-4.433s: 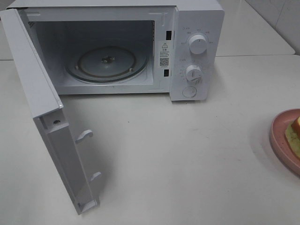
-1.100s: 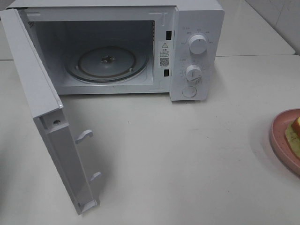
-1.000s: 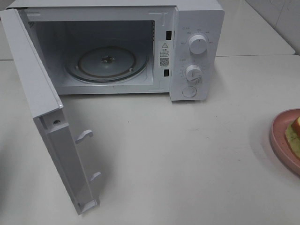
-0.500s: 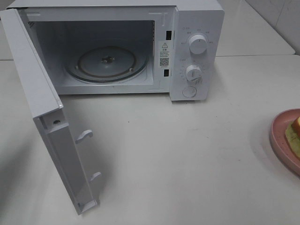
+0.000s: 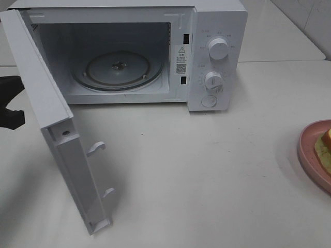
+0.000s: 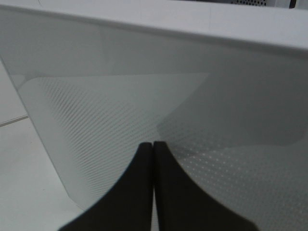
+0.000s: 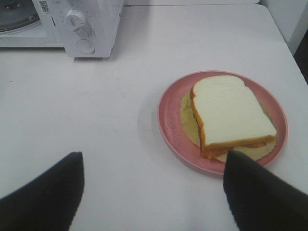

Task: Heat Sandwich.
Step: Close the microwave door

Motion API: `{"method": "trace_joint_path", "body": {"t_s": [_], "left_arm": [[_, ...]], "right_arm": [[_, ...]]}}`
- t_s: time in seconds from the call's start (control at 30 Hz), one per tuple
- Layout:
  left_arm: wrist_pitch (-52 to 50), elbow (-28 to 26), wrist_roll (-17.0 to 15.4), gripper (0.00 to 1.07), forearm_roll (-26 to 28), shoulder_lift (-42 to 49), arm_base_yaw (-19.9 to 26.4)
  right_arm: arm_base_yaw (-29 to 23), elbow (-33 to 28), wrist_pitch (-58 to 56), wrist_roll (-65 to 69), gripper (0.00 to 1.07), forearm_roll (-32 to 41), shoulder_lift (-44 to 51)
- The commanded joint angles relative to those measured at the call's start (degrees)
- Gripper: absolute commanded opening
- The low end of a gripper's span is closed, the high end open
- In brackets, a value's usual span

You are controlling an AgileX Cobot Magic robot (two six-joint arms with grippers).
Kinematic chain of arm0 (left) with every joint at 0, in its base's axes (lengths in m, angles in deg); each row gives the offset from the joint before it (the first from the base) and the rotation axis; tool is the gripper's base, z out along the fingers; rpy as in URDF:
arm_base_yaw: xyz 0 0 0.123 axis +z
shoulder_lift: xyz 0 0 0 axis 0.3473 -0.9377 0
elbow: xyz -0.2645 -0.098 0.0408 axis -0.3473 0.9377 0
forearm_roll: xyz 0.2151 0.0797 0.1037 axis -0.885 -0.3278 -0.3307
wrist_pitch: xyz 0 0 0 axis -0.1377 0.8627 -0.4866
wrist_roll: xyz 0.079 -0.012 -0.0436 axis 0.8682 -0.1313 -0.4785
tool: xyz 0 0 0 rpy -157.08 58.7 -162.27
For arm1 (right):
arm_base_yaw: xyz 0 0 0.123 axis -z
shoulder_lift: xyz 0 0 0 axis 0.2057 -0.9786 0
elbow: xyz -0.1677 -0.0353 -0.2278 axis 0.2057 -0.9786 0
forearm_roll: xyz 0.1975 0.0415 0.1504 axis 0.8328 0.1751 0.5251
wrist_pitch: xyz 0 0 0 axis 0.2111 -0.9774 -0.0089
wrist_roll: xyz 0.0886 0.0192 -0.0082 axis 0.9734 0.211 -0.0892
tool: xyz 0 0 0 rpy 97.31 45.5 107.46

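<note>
Two grippers: left gripper (image 6: 153, 149) pressed together, tips against microwave door (image 6: 144, 101); right gripper (image 7: 154, 178) spread wide, empty. Sandwich (image 7: 231, 115) on pink plate (image 7: 171, 120), just beyond right jaws, untouched.

Microwave (image 5: 217, 20) smooth white, looks plastic or painted; door (image 6: 144, 110) glossy with dotted mesh window; turntable (image 5: 118, 70) clear glass. Desk (image 5: 207, 170) matt off-white. Plate (image 7: 173, 120) smooth pink, slight sheen. Sandwich (image 7: 231, 113) soft matt bread. Fingers (image 6: 168, 192) matt black.

High cam overlooks microwave (image 5: 129, 51), left wrist near door (image 6: 144, 96), right wrist shares plate (image 7: 168, 120)
</note>
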Motion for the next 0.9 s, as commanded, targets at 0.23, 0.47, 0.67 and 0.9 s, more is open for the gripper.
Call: {"method": "trace_joint_path", "body": {"t_s": [0.23,0.47,0.67,0.9], "left_arm": [[-0.69,-5.1,0.92,0.0,5.67,-5.44,-6.82],[-0.52,-9.45,1.09,0.0,11.23,-9.8,-12.09],[-0.29,-13.64,4.7,0.0,17.82,-14.04,-17.65],[-0.06,-17.76,10.03,0.0,28.02,-17.59,-22.86]], "right_arm": [[0.52,-0.11,0.46,-0.63,0.76,0.11,1.49],[0.52,-0.11,0.46,-0.63,0.76,0.11,1.49],[0.52,-0.11,0.46,-0.63,0.76,0.11,1.49],[0.52,-0.11,0.46,-0.63,0.76,0.11,1.49]]}}
